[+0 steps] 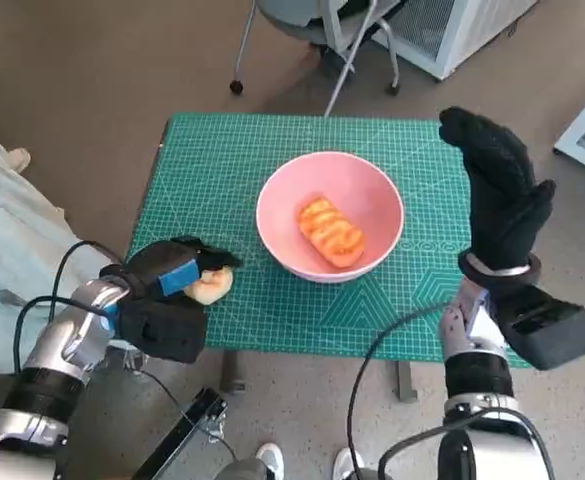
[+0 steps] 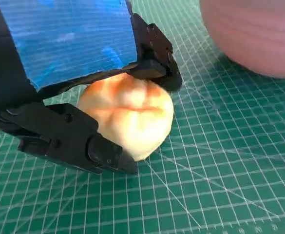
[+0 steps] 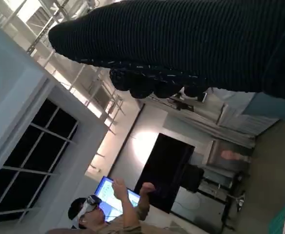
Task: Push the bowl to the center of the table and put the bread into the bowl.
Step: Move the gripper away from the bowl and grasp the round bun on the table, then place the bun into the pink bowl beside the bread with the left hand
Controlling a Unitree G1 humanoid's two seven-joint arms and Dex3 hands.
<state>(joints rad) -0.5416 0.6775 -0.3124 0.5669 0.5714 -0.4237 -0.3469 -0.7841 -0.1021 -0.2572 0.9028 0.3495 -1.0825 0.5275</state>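
Bowl (image 1: 330,216), pink, sits about mid-table on the green cutting mat (image 1: 222,160). We see one glazed bread roll (image 1: 330,232) already lying inside it, orange-brown, long axis running diagonally.

Second bread piece (image 1: 210,286), paler and rounder, is on the mat near the table's front left edge, well apart from the bowl. Our left hand (image 1: 172,295) is clamped around it. Left wrist view confirms this: the blue-taped back (image 2: 69,39) arches over the bread's (image 2: 130,114) top, black fingers (image 2: 74,141) press along one side, and another finger tip touches its far side. Bread still contacts the mat (image 2: 220,170) underneath, so it is gripped but not lifted. Bowl wall (image 2: 254,34) shows in that view's corner, near but not touching the hand.

Our right hand (image 1: 497,195) is raised upright above the table's right edge, beside the bowl, not touching it. Fingers extended and roughly together, palm turned toward the bowl, holding nothing. Right wrist view shows only the glove (image 3: 191,44) as a dark band, with a person (image 3: 118,209) in a headset in the room behind, arms raised in front of a lit monitor (image 3: 110,192).

An office chair base (image 1: 317,50) stands on the floor beyond the table's far edge.
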